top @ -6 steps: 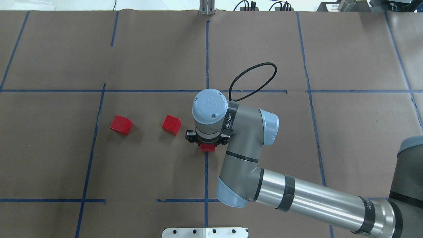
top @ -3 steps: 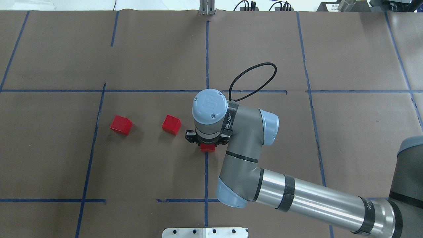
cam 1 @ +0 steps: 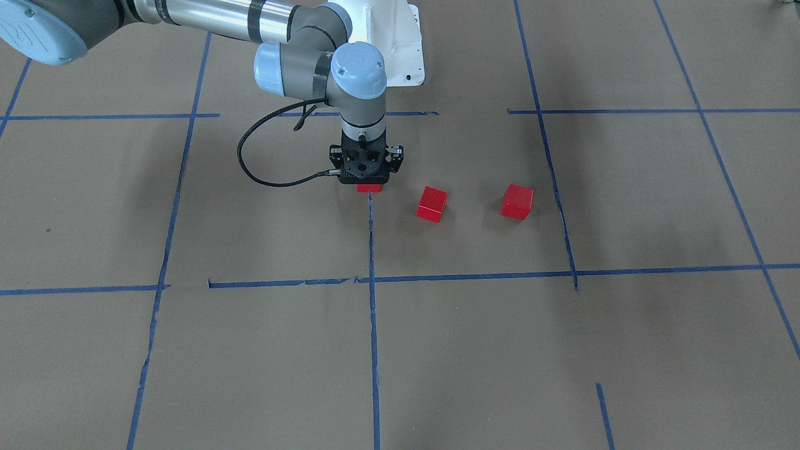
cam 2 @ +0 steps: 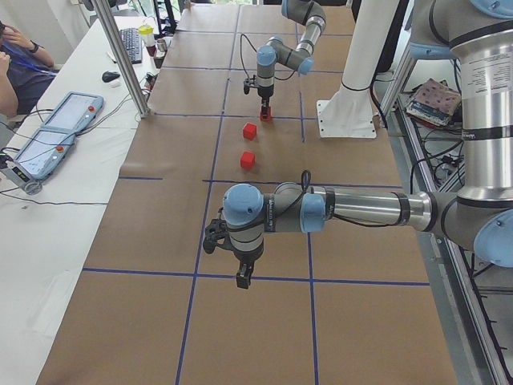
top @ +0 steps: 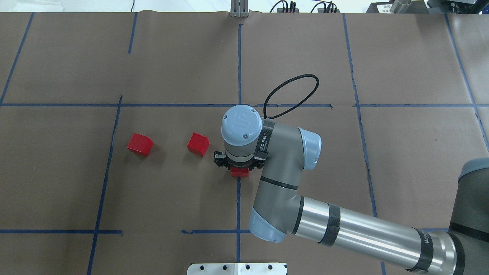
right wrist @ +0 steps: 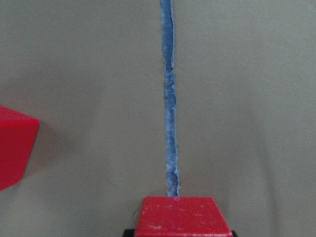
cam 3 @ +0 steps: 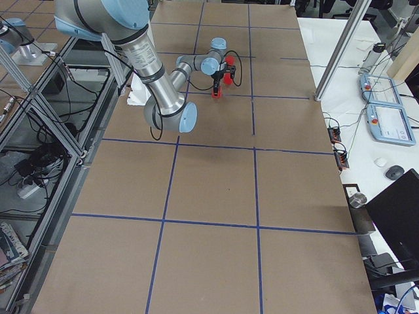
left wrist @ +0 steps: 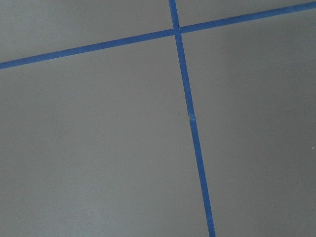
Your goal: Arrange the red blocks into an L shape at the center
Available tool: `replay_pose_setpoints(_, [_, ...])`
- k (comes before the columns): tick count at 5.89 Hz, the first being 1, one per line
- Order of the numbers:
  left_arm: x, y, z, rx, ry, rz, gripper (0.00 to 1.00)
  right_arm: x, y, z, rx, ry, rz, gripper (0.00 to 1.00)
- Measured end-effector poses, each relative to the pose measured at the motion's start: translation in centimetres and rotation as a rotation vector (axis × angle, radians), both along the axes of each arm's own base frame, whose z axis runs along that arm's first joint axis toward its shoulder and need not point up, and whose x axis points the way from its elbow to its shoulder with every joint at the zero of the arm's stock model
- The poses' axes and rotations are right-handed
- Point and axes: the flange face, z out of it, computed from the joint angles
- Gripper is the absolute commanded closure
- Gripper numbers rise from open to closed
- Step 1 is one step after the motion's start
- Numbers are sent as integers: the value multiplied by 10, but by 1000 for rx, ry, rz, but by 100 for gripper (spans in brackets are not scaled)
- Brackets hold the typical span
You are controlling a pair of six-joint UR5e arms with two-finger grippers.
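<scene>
Three red blocks lie in the middle grid cell. One red block (top: 140, 144) and a second (top: 198, 144) sit loose to the left of the center's blue tape line (top: 238, 198). The third block (top: 239, 172) sits on that line under my right gripper (top: 238, 168), which is opening to let go of it close to the paper. The right wrist view shows this block (right wrist: 180, 215) at the bottom edge and a neighbour (right wrist: 15, 145) at the left. My left gripper (cam 2: 240, 277) shows only in the exterior left view, far from the blocks; it is open.
The white robot base plate (top: 237, 268) is at the near table edge and a metal post (top: 239, 7) at the far edge. A black cable (top: 294, 93) loops beyond the right wrist. A person and teach pendants (cam 2: 60, 132) are at a side table.
The right wrist has hardly moved. The block under it stays at the same spot on the tape line. The two loose blocks have not moved.
</scene>
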Motion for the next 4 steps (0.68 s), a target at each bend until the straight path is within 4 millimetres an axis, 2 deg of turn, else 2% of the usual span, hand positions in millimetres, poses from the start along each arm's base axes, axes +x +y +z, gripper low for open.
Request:
replay_pose_setpoints(2, [0, 0, 0, 0, 0, 0, 0, 4, -2, -9, 1, -9, 3, 0])
replay_pose_setpoints(3, [0, 0, -1, 2, 0, 0, 0, 23, -15, -26, -4, -21, 11, 0])
replay_pose_setpoints(4, [0, -2, -3, 9, 1, 0, 0, 63, -39, -47, -13, -29, 7, 0])
